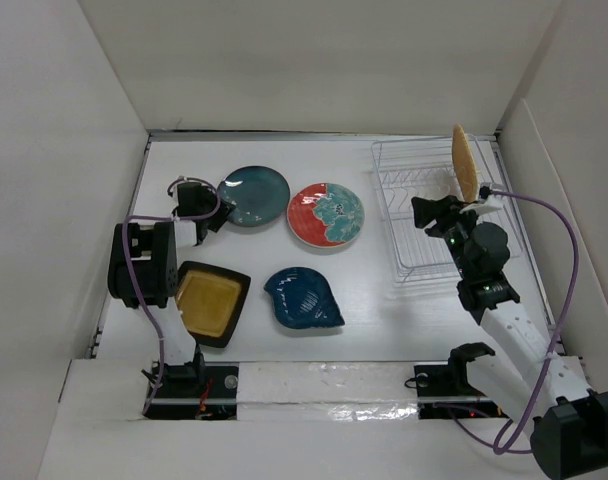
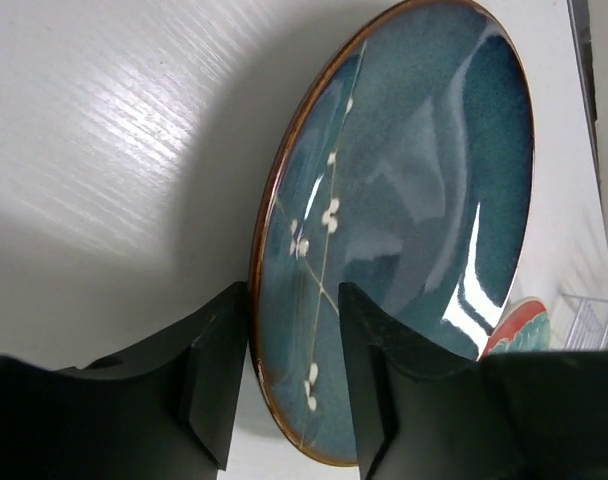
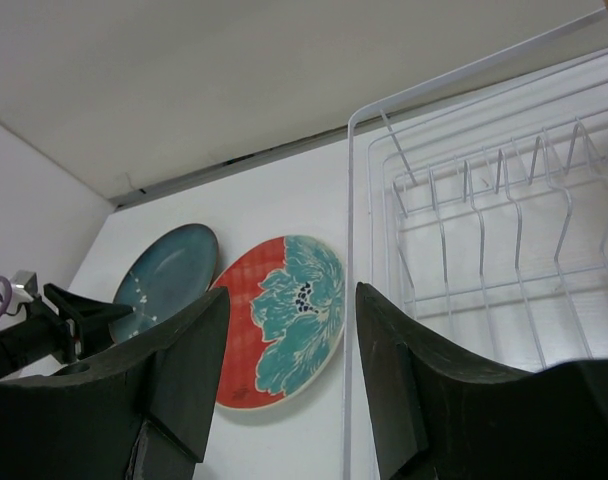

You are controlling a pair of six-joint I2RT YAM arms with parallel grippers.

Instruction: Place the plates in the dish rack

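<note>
The round dark teal plate [image 1: 256, 195] [image 2: 414, 180] lies flat at the back left. My left gripper [image 1: 212, 211] [image 2: 294, 300] is open and straddles its left rim, one finger outside the rim and the other over the plate's face. The red-and-teal patterned plate [image 1: 326, 214] [image 3: 284, 325] lies beside it. The mustard-yellow square plate [image 1: 210, 301] and the dark blue leaf plate [image 1: 302, 297] lie nearer the front. The orange plate [image 1: 465, 163] stands upright in the white wire dish rack [image 1: 384, 200] [image 3: 464, 220]. My right gripper [image 1: 434, 215] [image 3: 292, 300] hovers open and empty over the rack's left side.
White walls close the table in at the back and on both sides. The left arm's purple cable [image 1: 144, 225] loops above the mustard plate. The right arm's cable [image 1: 569, 260] arcs past the rack's right side.
</note>
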